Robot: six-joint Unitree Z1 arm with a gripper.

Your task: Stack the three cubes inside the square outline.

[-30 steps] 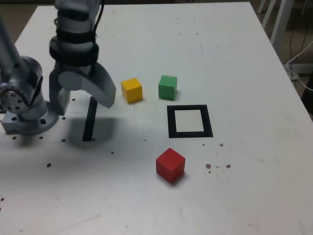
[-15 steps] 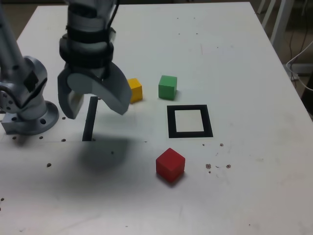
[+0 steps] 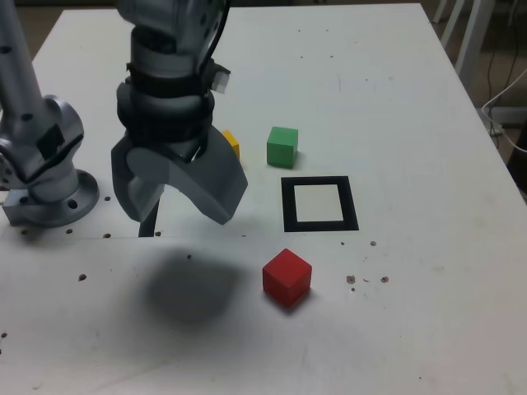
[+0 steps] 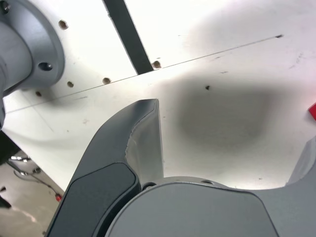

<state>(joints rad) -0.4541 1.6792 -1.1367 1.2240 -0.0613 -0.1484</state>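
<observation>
Since a second before, my gripper (image 3: 183,197) had swung out from the base toward the cubes, jaws wide apart, holding nothing. Red cube (image 3: 286,277) sat on the surface just beyond it, toward the exterior view's right and nearer the camera.

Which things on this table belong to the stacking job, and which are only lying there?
For the job:
red cube
green cube
yellow cube, half hidden by the arm
square outline
gripper, jaws open and empty

Only lying there:
black strip
</observation>
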